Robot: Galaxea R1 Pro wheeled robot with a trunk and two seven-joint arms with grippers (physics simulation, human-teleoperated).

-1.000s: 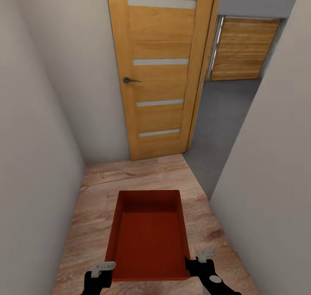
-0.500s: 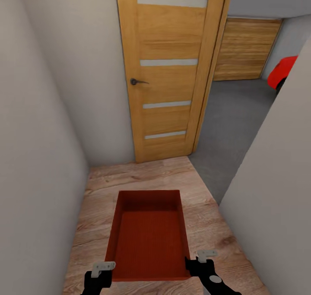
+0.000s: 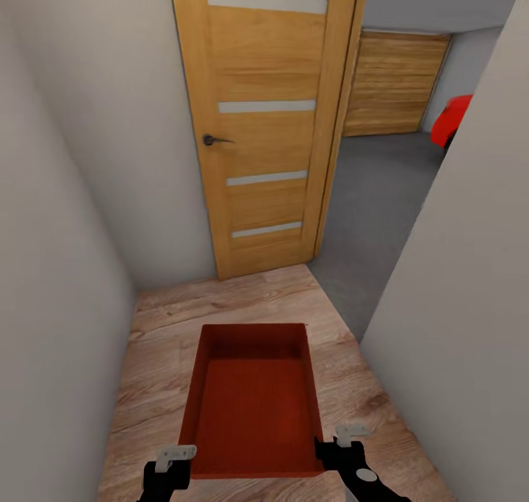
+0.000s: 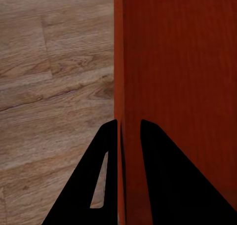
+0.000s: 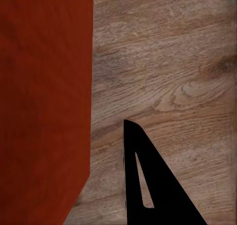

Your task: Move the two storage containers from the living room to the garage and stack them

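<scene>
One orange-red open-top storage container (image 3: 253, 406) hangs level just above the light wood-plank floor (image 3: 242, 296), straight in front of me. My left gripper (image 3: 175, 459) is at its near left corner. In the left wrist view the left gripper (image 4: 128, 122) is partly open with one finger on each side of the thin container wall (image 4: 177, 62). My right gripper (image 3: 345, 439) is beside the near right corner. In the right wrist view one black finger (image 5: 140, 185) stands a little apart from the container (image 5: 44, 87); its other finger is hidden.
I am in a narrow hallway between a pale wall on the left (image 3: 59, 230) and one on the right (image 3: 470, 267). A wooden door (image 3: 264, 120) stands ahead. Right of it, an opening shows the garage's grey floor (image 3: 375, 193), a wooden garage door (image 3: 393, 83) and a red car (image 3: 452, 120).
The whole picture has swung sideways, so the camera moved; the red car came into sight past the opening. Container and grippers keep their places in the view.
</scene>
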